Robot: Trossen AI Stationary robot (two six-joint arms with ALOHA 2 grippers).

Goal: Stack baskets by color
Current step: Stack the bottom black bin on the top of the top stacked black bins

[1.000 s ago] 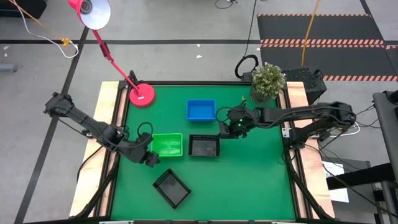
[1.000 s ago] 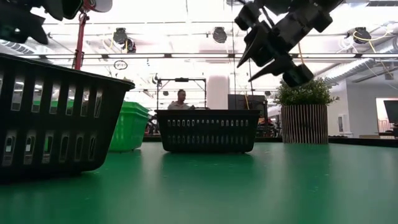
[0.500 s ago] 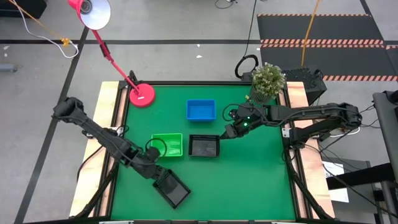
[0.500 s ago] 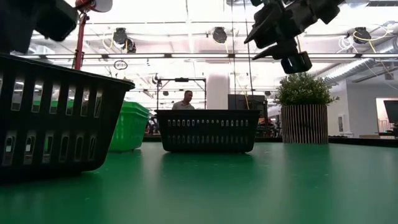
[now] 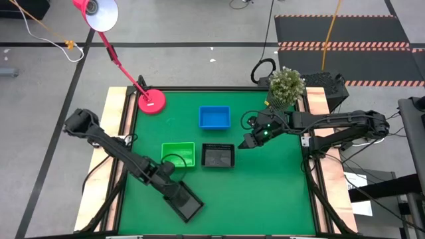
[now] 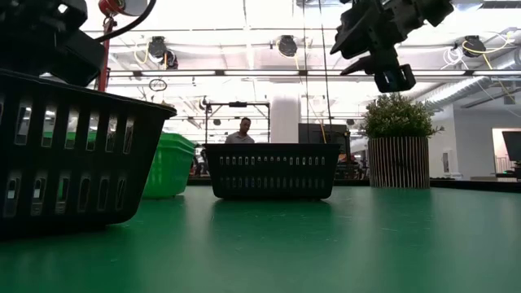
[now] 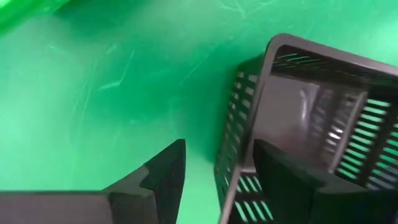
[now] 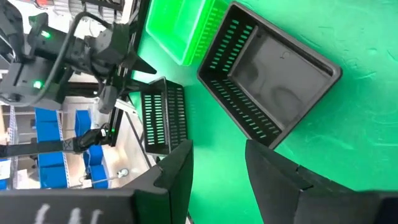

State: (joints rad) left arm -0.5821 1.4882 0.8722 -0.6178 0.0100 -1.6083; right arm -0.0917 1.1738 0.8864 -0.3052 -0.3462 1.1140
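Four baskets stand on their bottoms on the green table. They are a blue basket (image 5: 214, 117) at the far middle, a green basket (image 5: 178, 154), a black basket (image 5: 218, 157) beside it, and a second black basket (image 5: 184, 202) near the front edge. My left gripper (image 5: 173, 188) points steeply down over the far-left corner of the near black basket (image 7: 298, 124). It is open, with one finger (image 7: 163, 173) outside the mesh wall (image 7: 235, 155) and the other (image 7: 283, 180) over the inside. My right gripper (image 5: 245, 142) hangs open above the table, right of the middle black basket (image 8: 267, 81).
A pink lamp base (image 5: 151, 101) stands at the far left of the table and a potted plant (image 5: 285, 85) at the far right corner. A person (image 6: 247, 129) stands in the room beyond the table. Bare green surface lies at the near right.
My left gripper has gone down and toward the table's near edge, from beside the green basket to the near black basket's corner, tipping steeper. My right gripper has risen a little and rolled. No basket has moved.
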